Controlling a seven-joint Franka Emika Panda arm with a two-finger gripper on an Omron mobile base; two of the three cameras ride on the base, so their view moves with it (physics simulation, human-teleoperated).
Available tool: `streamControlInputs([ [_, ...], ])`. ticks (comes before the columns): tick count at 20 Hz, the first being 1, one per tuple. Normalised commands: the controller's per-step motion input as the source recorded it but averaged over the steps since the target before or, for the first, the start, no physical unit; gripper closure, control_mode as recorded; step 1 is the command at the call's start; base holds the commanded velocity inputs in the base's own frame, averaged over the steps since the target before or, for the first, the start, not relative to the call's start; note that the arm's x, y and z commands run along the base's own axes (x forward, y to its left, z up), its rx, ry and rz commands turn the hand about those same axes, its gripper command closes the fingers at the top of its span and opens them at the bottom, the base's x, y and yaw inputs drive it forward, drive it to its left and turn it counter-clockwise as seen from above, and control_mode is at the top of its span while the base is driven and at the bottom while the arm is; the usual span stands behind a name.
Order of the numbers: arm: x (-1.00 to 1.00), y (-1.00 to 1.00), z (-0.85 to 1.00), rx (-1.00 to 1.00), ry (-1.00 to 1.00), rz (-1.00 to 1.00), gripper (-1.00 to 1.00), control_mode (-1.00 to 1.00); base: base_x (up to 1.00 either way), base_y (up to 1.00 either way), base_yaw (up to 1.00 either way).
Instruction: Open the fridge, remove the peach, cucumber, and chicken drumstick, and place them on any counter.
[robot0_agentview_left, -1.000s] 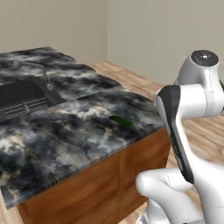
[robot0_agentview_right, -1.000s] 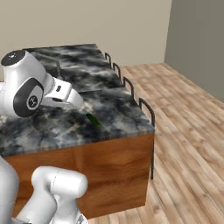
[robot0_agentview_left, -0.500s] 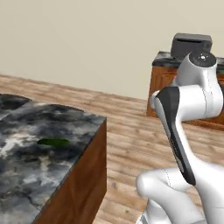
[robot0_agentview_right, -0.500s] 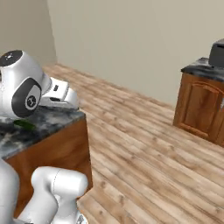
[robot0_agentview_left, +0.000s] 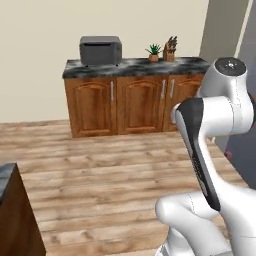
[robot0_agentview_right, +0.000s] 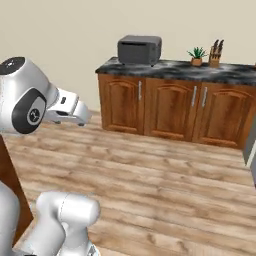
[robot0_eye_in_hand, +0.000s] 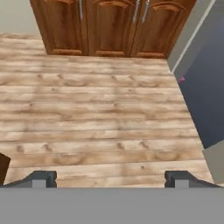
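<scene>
Tool (robot0_eye_in_hand: 111, 177) held out over bare wooden floor (robot0_eye_in_hand: 96, 113), both finger tips spread wide apart, nothing between them, nothing touched. Empty-handed.

Fridge (robot0_eye_in_hand: 205, 87): dark grey slab at the right edge of the hand view, with a pale strip along its near side; also a dark grey edge at the far right of the left base view (robot0_agentview_left: 245, 55). Cannot tell from here whether its doors stand open. Peach, cucumber and drumstick: not placed from these views.

Far wall: brown cabinets (robot0_agentview_right: 170, 107) under a marbled table (robot0_agentview_right: 165, 66) carrying a grey box oven (robot0_agentview_right: 139, 49), a small potted plant (robot0_agentview_right: 197, 55) and a knife block (robot0_agentview_right: 215, 53). A second dark table corner (robot0_agentview_left: 6, 175) sits at the lower left of the left base view.

Risks, as I judge them:
- Arm sticks out ahead of the base; driving close to the fridge could knock the tool or elbow into its front.
- Stopping off-centre would leave the shelves at an awkward reach.
- Small round food could roll or slip from wide fingers.
</scene>
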Motion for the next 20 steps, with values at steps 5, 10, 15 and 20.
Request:
streamControlInputs([
  [5, 0.0, 0.0, 0.0, 0.0, 0.0, 0.0, -1.0, 1.0, 0.0, -0.65, -0.79],
  [10, 0.0, 0.0, 0.0, 0.0, 0.0, 0.0, -1.0, 1.0, 0.0, -0.61, -0.81],
  [15, 0.0, 0.0, 0.0, 0.0, 0.0, 0.0, -1.0, 1.0, 0.0, -0.77, -0.77],
  [20, 0.0, 0.0, 0.0, 0.0, 0.0, 0.0, -1.0, 1.0, 0.44, -0.76, -0.49],
])
